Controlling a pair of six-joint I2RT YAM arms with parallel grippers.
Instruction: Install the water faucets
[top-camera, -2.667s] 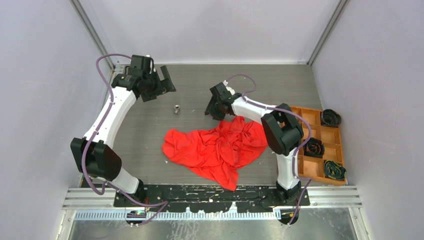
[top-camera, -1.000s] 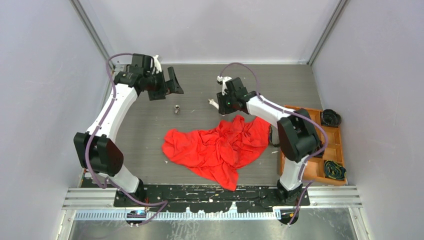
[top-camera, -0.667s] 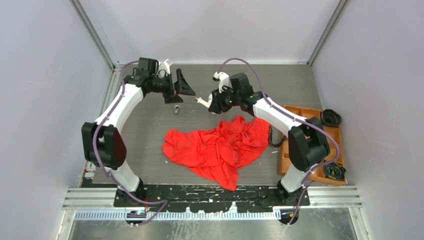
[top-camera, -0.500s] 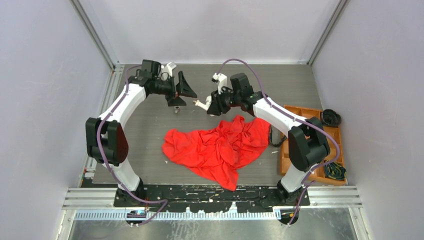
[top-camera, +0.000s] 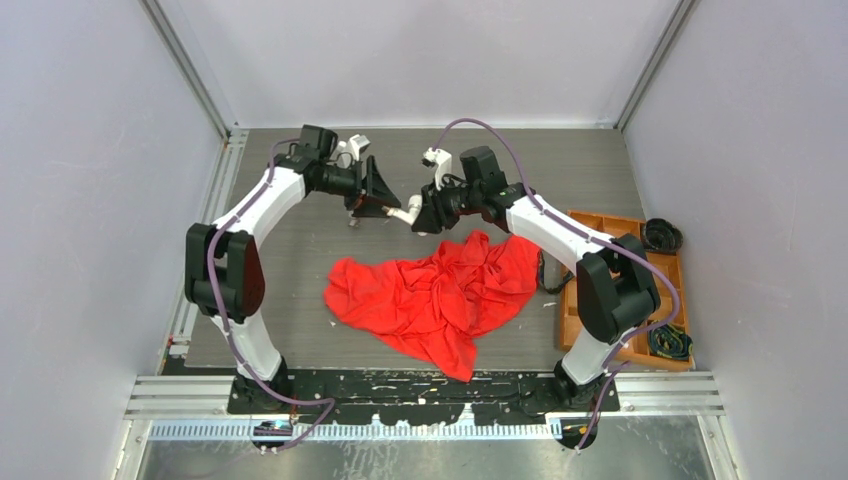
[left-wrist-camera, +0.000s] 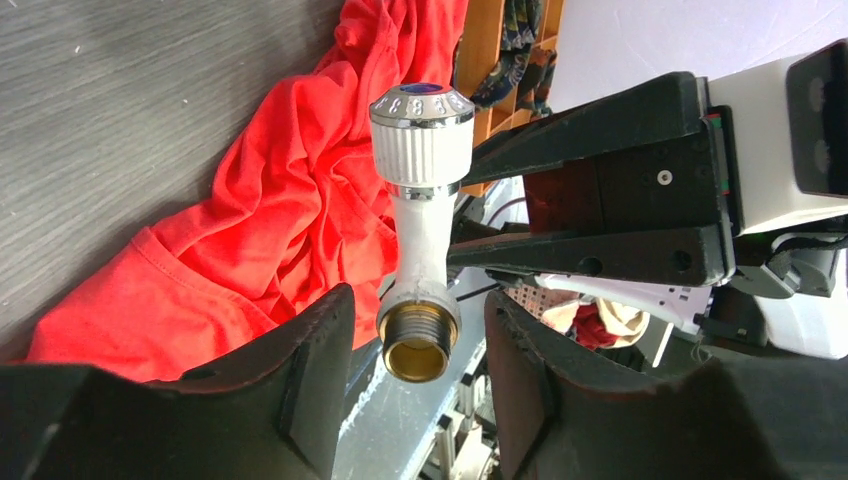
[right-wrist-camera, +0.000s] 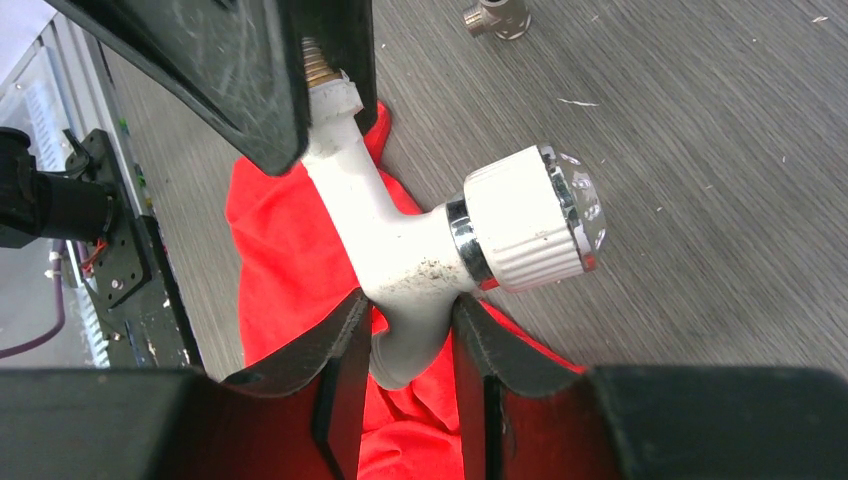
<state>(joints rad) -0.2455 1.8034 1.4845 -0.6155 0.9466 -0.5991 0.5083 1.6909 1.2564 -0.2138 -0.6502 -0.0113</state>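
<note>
My right gripper (right-wrist-camera: 412, 310) is shut on the lower stub of the white water faucet (right-wrist-camera: 400, 240), holding it above the table. The faucet's round ribbed knob (right-wrist-camera: 530, 225) sticks out sideways. In the left wrist view, the faucet's brassy threaded tip (left-wrist-camera: 417, 340) sits between the fingers of my left gripper (left-wrist-camera: 417, 320), with a gap showing on each side. In the top view the left gripper (top-camera: 378, 195) and the right gripper (top-camera: 425, 215) face each other with the faucet (top-camera: 405, 210) between them. A small grey metal fitting (right-wrist-camera: 497, 15) lies on the table.
A crumpled red cloth (top-camera: 440, 295) lies on the table just below the grippers. An orange compartment tray (top-camera: 640, 290) with black coiled parts stands at the right edge. Grey walls enclose the table on three sides.
My left arm has swung right to meet the faucet, and its jaws have narrowed round the threaded tip. The right arm has held the faucet almost still over the last half second.
</note>
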